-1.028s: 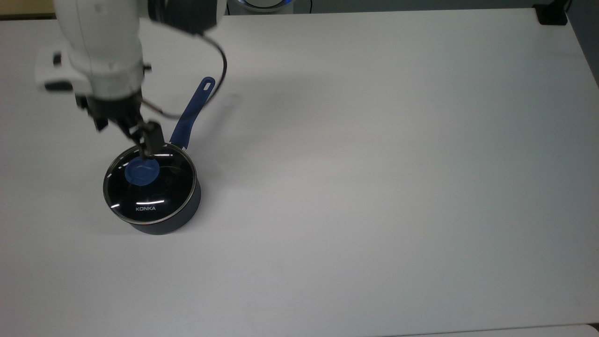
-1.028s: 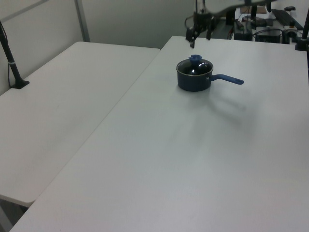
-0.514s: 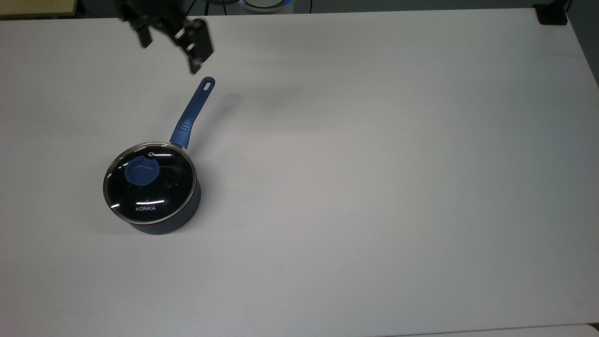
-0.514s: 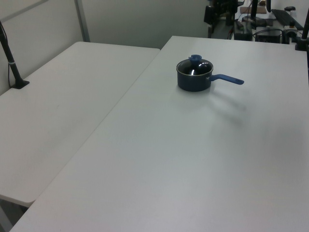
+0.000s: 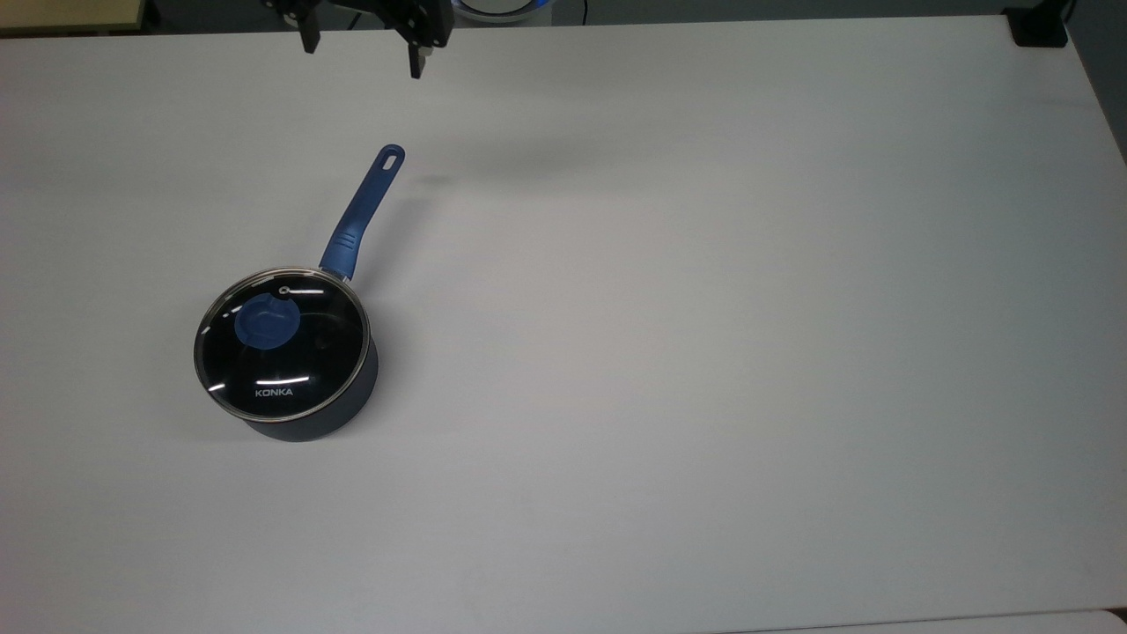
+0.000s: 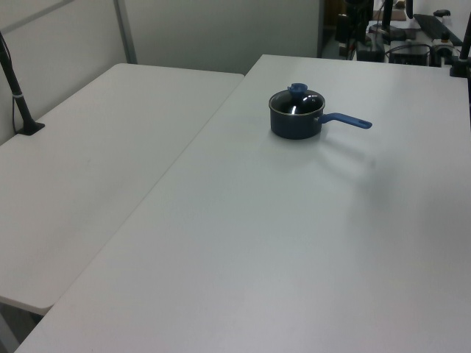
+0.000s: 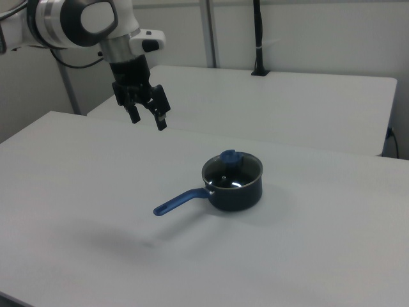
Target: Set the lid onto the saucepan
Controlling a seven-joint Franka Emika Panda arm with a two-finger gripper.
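The round clear glass lid (image 5: 280, 342) with its blue knob sits on the dark navy saucepan (image 7: 234, 185), well below the pincer (image 7: 148, 118). The pincer has lifted away a second after release, fingers apart and empty, so the placing looks done on the white bench (image 5: 704, 308).

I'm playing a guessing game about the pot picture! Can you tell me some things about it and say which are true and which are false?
1. The lid sits on the saucepan. True.
2. The gripper is holding the lid's knob. False: it hangs in the air away from the pot, fingers open and empty.
3. The saucepan's handle is red. False: it is blue.
4. The saucepan stands on a white table. True.
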